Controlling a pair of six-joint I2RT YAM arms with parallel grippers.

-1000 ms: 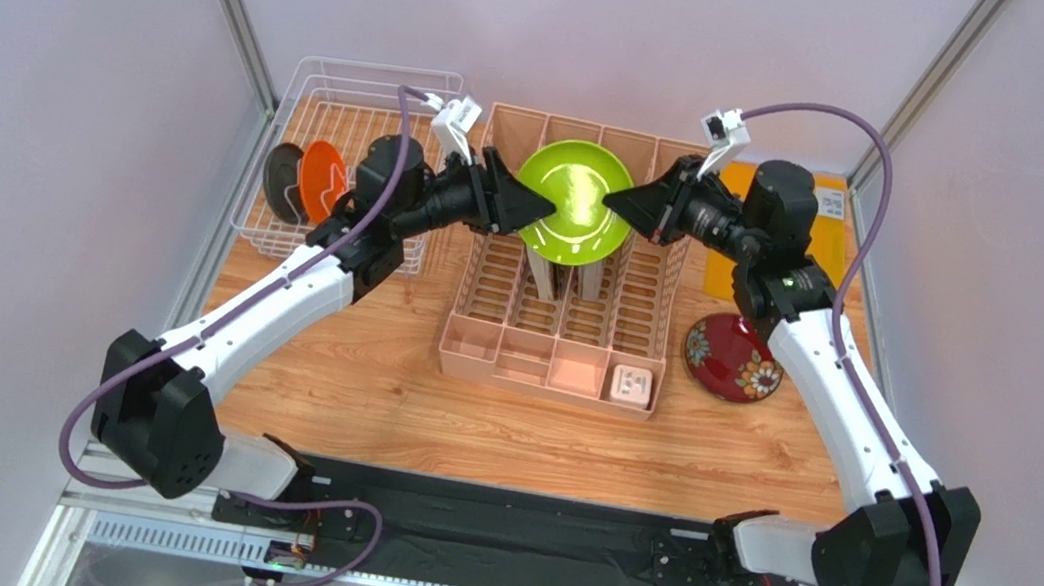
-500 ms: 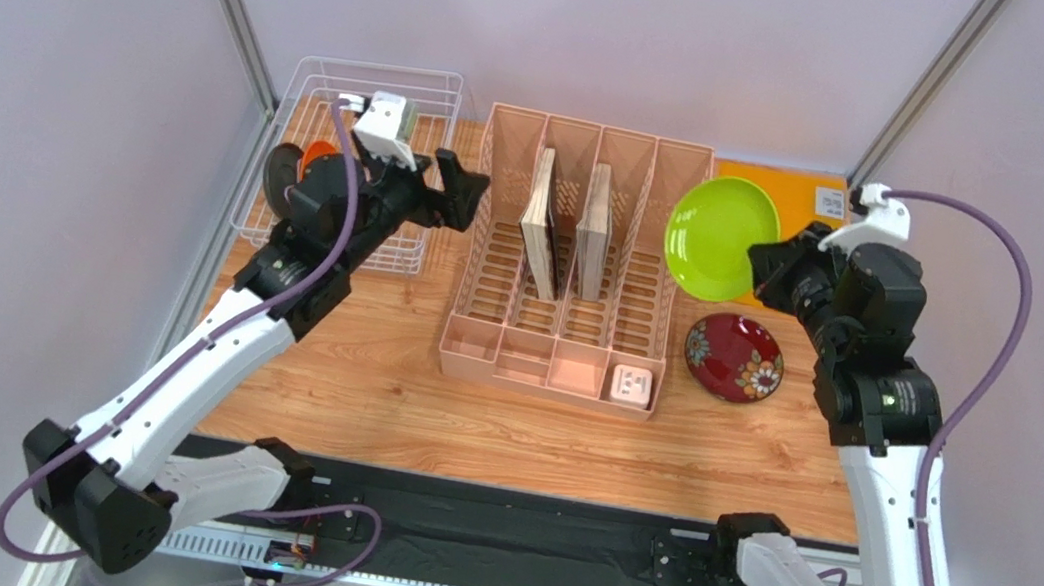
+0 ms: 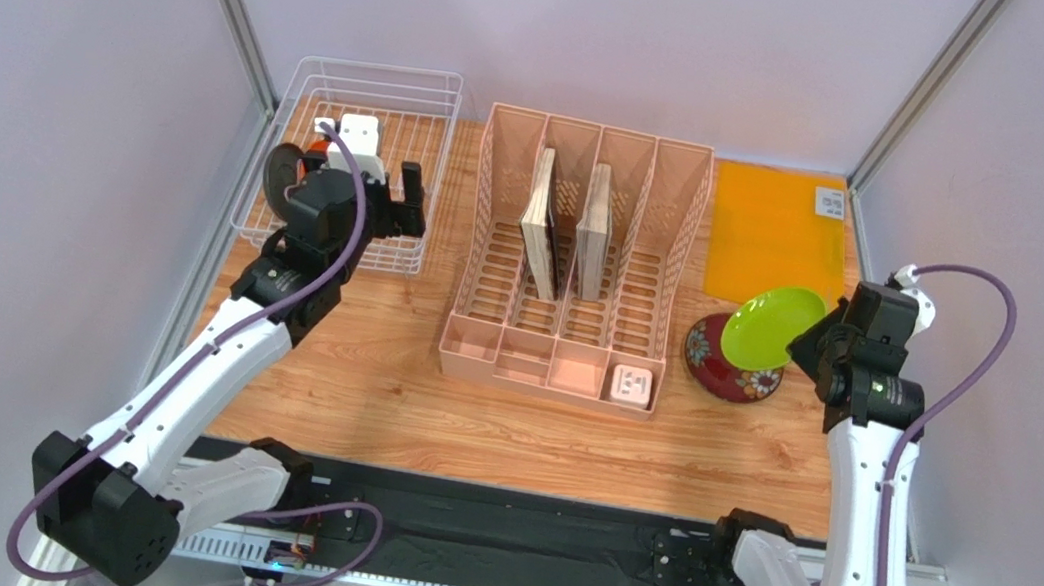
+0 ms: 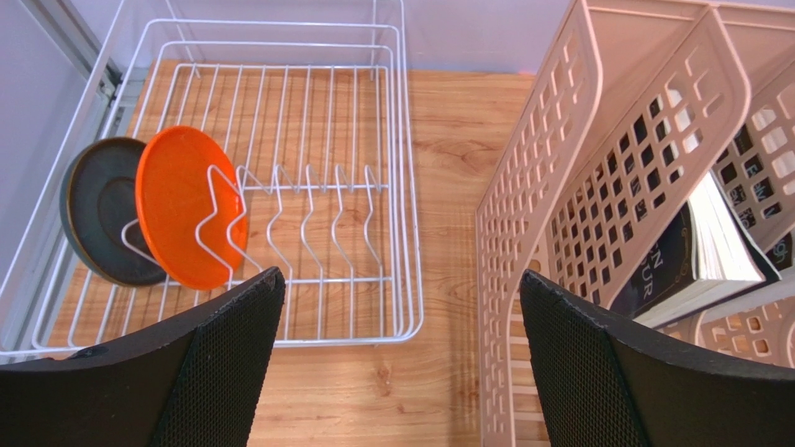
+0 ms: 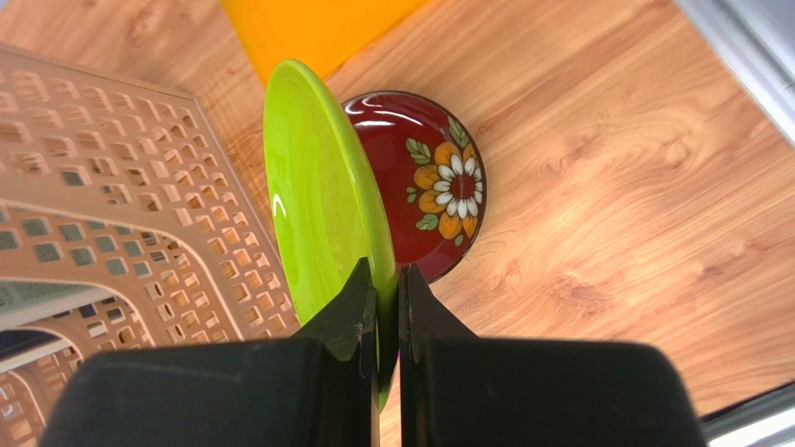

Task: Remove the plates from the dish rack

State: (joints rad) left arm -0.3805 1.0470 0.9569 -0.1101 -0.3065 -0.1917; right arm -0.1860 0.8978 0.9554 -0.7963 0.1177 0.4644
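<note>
Two plates sit in the dish rack ahead-left of our wide-open left claw, book print unreadable, right claw pinching the lime plate's edge by the red plate.

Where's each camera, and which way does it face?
Top: fixed above and behind the bases, looking down at the table; left arm and right arm show.
Left wrist: looking down into the wire rack at the orange plate; open left tool at bottom.
Right wrist: looking along the right tool, shut on the green plate over the red plate.
Shared: top and right wrist both show green and red plates.
</note>
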